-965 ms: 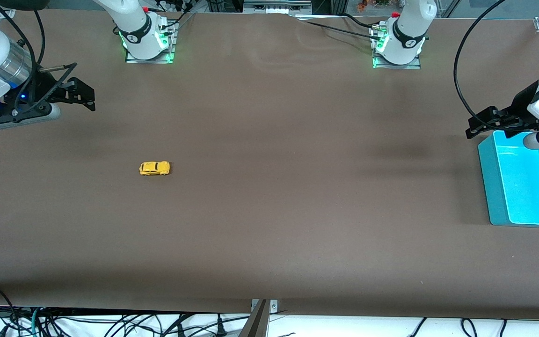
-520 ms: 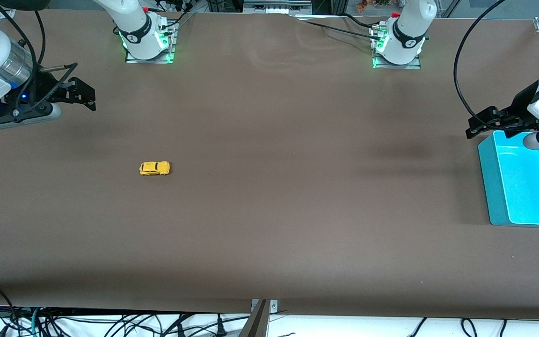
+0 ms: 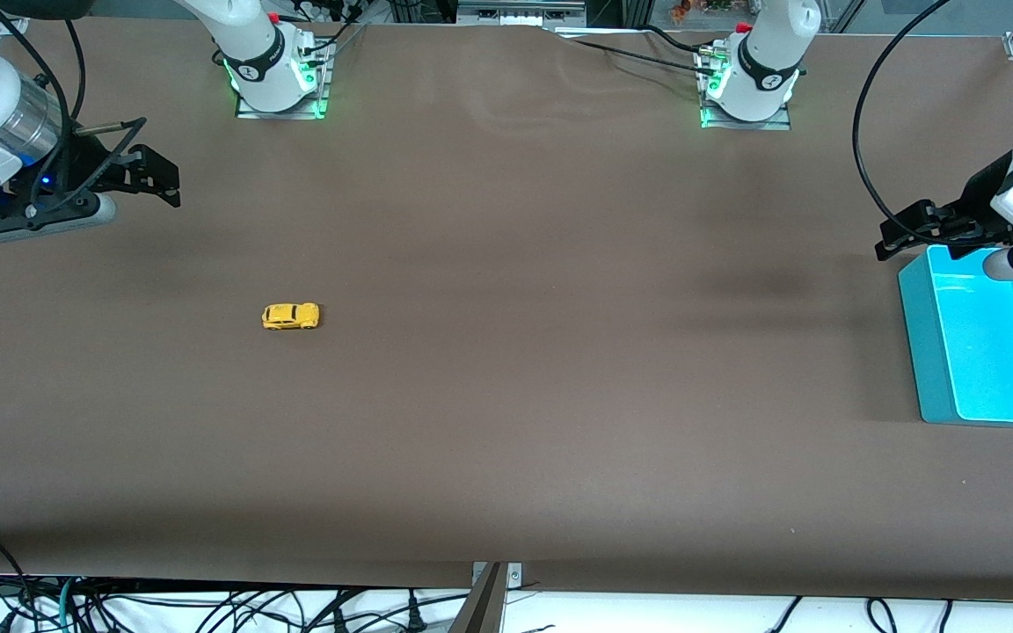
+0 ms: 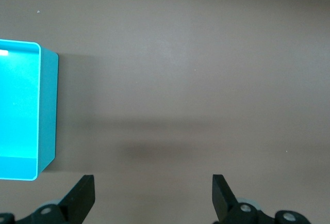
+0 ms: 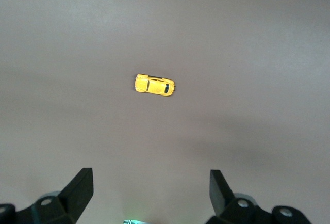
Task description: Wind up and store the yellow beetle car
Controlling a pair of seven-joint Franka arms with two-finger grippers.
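The yellow beetle car [image 3: 291,316] stands on its wheels on the brown table, toward the right arm's end. It also shows in the right wrist view [image 5: 154,85]. My right gripper [image 3: 155,180] is open and empty, up in the air over the table edge at the right arm's end, well apart from the car. In its wrist view the right gripper [image 5: 150,190] has its jaws wide apart. My left gripper [image 3: 907,233] is open and empty, up over the table beside the teal bin [image 3: 920,343]. It also shows open in the left wrist view [image 4: 153,195].
The teal bin stands open and empty at the left arm's end of the table; its corner shows in the left wrist view [image 4: 47,110]. The two arm bases [image 3: 273,75] [image 3: 748,83] stand along the table's back edge. Cables hang below the front edge.
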